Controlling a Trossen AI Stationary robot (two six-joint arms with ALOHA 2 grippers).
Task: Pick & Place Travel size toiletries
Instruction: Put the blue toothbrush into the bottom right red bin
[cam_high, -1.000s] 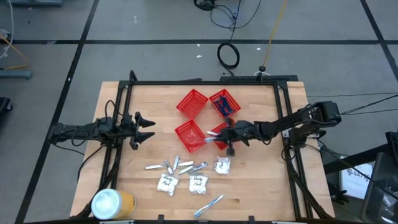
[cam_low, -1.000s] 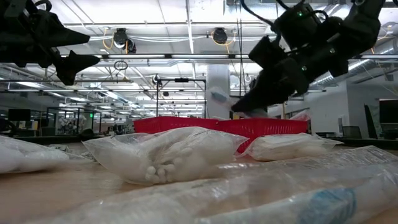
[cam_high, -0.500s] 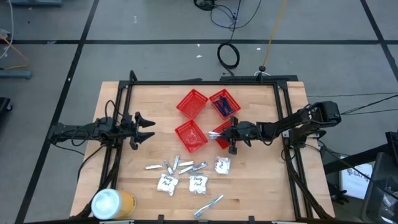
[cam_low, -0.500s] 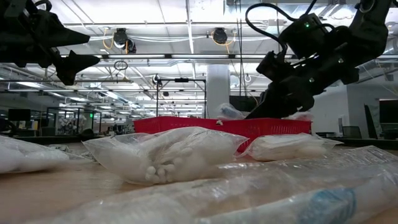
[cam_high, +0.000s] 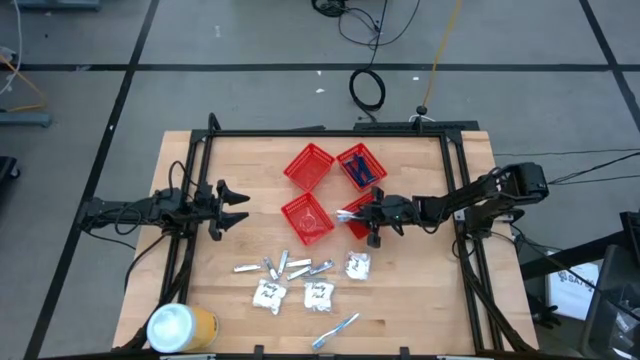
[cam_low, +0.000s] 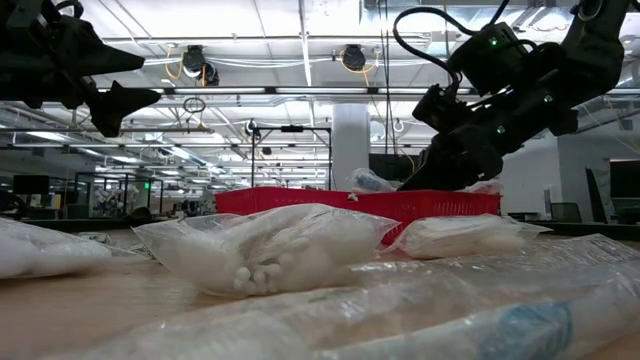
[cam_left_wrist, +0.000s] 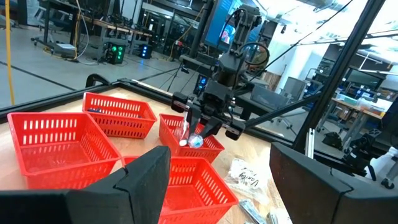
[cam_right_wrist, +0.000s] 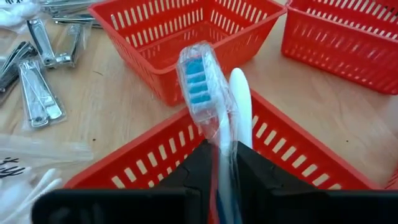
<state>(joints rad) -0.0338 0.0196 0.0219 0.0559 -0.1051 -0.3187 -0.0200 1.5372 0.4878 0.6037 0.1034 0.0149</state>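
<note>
Toothbrush (cam_right_wrist: 205, 93), clear-wrapped, blue-bristled, white-handled, sits between right gripper's (cam_right_wrist: 219, 163) nearly closed jaws.

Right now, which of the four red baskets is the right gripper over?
The front-right basket, nearest the right arm. The right gripper holds a wrapped toothbrush over it.

We are looking at a grey floor (cam_high: 90, 95) crossed by dark lines, with a black cable coil (cam_high: 367, 88) and a yellow cord (cam_high: 437, 55) lying behind the wooden table (cam_high: 420, 290). Beyond it, ceiling lights (cam_low: 300, 20) are shining over pipes and a white pillar (cam_low: 350, 140). Screens (cam_left_wrist: 214, 28) are glowing among the metal racks (cam_left_wrist: 81, 18).
</note>
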